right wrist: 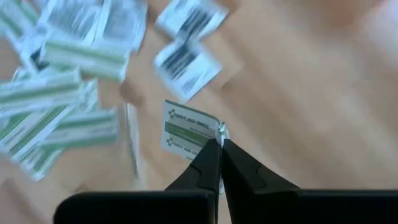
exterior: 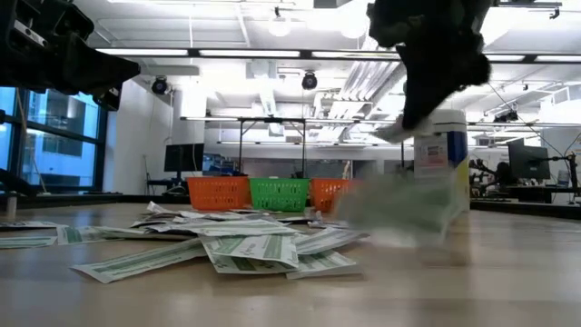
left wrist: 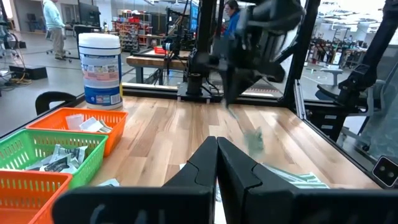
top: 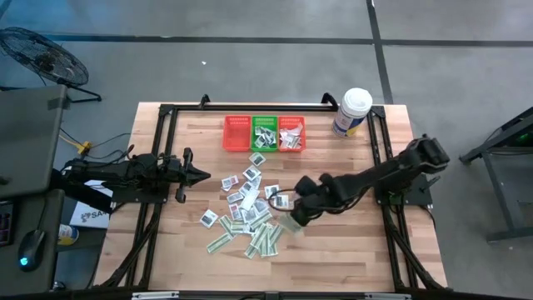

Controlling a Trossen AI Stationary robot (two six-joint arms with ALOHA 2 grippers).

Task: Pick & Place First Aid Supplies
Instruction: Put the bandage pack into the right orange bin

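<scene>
Many small flat first aid packets point(top: 246, 208), white squares and green-and-white strips, lie scattered on the wooden table point(top: 350, 250). My right gripper point(top: 291, 215) hangs above the pile's right edge, shut on one green-and-white strip packet point(right wrist: 186, 137), which shows blurred in the low view point(exterior: 399, 209). My left gripper point(top: 200, 173) waits shut and level at the table's left side, touching nothing. Some packets lie in the green basket point(top: 265, 133) and in the red basket to its right point(top: 291, 133). My right gripper pinches the green-and-white packet by one end edge point(right wrist: 214, 132) between its two fingertips. The fingers slant down from above, coming from the table's right side. The packet hangs below the fingers, lifted clear of the table.
Three mesh baskets stand in a row at the far middle; the left one point(top: 237, 133) is red. A white tub with a blue label point(top: 351, 111) stands at the far right. Black frame rails point(top: 383, 192) run along the table's sides. Bare wood lies to the right of the pile.
</scene>
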